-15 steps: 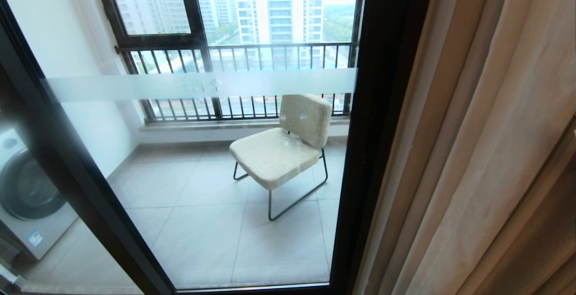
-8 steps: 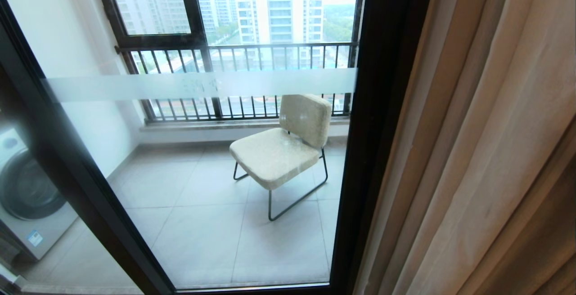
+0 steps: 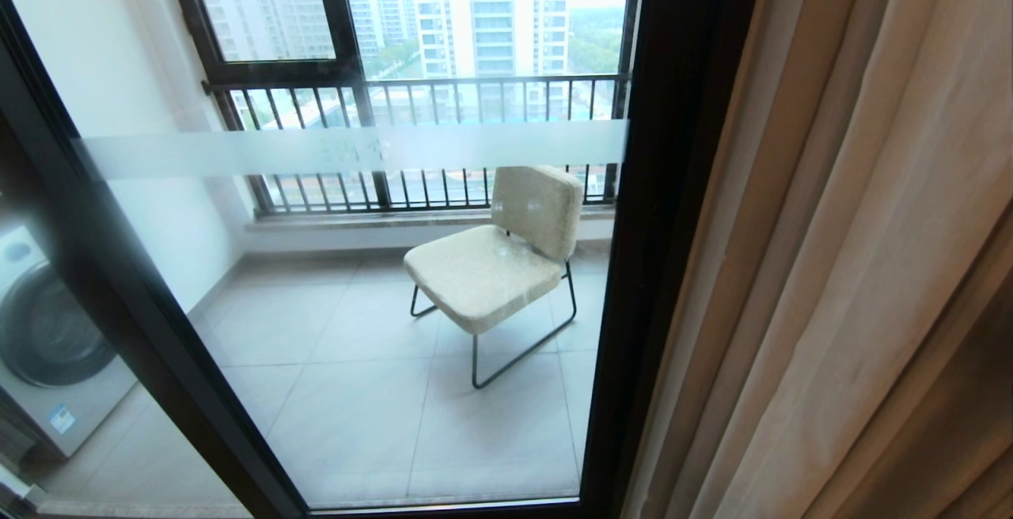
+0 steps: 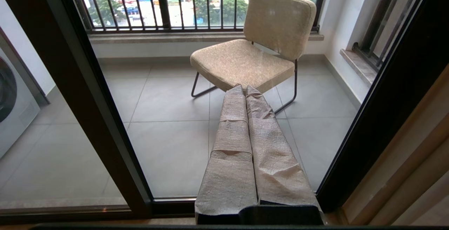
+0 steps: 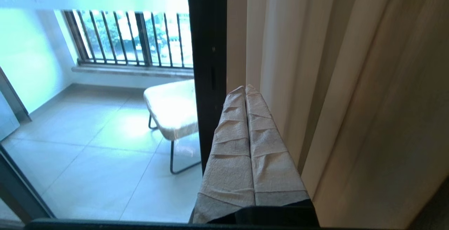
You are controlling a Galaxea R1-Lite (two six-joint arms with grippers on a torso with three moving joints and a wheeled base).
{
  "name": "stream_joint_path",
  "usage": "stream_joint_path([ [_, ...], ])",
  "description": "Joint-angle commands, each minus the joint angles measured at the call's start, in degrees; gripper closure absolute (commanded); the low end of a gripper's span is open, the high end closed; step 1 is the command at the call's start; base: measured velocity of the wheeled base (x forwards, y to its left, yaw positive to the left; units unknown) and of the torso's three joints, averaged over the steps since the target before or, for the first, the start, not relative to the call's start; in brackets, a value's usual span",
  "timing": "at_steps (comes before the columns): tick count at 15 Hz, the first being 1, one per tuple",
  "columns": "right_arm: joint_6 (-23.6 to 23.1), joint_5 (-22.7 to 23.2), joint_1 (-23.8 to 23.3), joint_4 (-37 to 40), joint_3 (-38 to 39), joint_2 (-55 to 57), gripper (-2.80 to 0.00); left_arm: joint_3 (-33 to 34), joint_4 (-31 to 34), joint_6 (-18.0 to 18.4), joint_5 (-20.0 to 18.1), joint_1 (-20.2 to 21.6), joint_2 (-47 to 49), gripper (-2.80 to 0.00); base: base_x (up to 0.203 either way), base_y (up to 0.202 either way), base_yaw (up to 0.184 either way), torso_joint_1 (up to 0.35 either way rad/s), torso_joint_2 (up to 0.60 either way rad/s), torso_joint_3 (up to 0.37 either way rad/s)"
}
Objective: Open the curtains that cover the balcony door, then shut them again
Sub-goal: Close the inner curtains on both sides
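Nearest in the right wrist view, the right pincer [image 5: 245,89] has its two cloth-wrapped fingers [image 5: 231,135] pressed flat together, closed with no fabric between them. Its tips sit just in front of the edge where the curtains [image 5: 333,82] meet the dark frame of the balcony door [image 5: 207,47]; whether the tips touch the fabric cannot be told. In the left wrist view the left pincer [image 4: 245,88] is likewise closed on nothing, fingers side by side, pointing toward the glass low down, apart from the curtains. Neither pincer appears in the head view.

The curtains [image 3: 855,250] hang gathered in long beige folds on the right side of the head view, drawn back past the upright of the door frame [image 3: 657,226], so the glass pane stands uncovered. A frosted white band [image 3: 356,149] crosses the pane from side to side.

Beyond the glass, on the pale tiled balcony floor [image 3: 356,408], a cream padded chair [image 3: 491,266] on thin dark metal legs stands near the right of the pane. A washing machine [image 3: 47,337] shows at the far left behind another dark frame bar. Farther back, a dark-framed window with a barred railing [image 3: 419,100] runs across the balcony's end, with tall apartment blocks [image 3: 491,13] and trees outside.
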Motion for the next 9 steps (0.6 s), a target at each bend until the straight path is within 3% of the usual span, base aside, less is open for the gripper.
stream_joint_path([
  [1,0.07,0.0,-0.04,0.56,6.2,-6.83,0.0,0.03,0.02,-0.02,0.0,0.0,-0.02,0.0,0.0,0.0,0.0,0.0,0.0,0.0],
  [3,0.09,-0.11,-0.05,7.07,7.8,-15.48,0.0,-0.02,0.02,-0.02,0.0,0.0,-0.02,0.0,0.0,0.0,0.0,0.0,0.0,0.0],
  [6,-0.47,-2.68,1.47,23.26,8.08,-32.6,0.0,0.07,-0.09,0.03,0.0,0.0,-0.02,0.0,0.0,0.0,0.0,0.0,0.0,0.0],
  [8,-0.06,-7.48,2.32,37.63,6.93,-38.99,0.0,0.07,-0.24,0.06,0.0,0.0,-0.02,0.0,0.0,0.0,0.0,0.0,0.0,0.0],
  [9,1.4,-10.75,2.66,40.75,6.54,-39.4,0.0,0.07,-0.33,-0.01,0.0,0.0,-0.02,0.0,0.0,0.0,0.0,0.0,0.0,0.0],
])
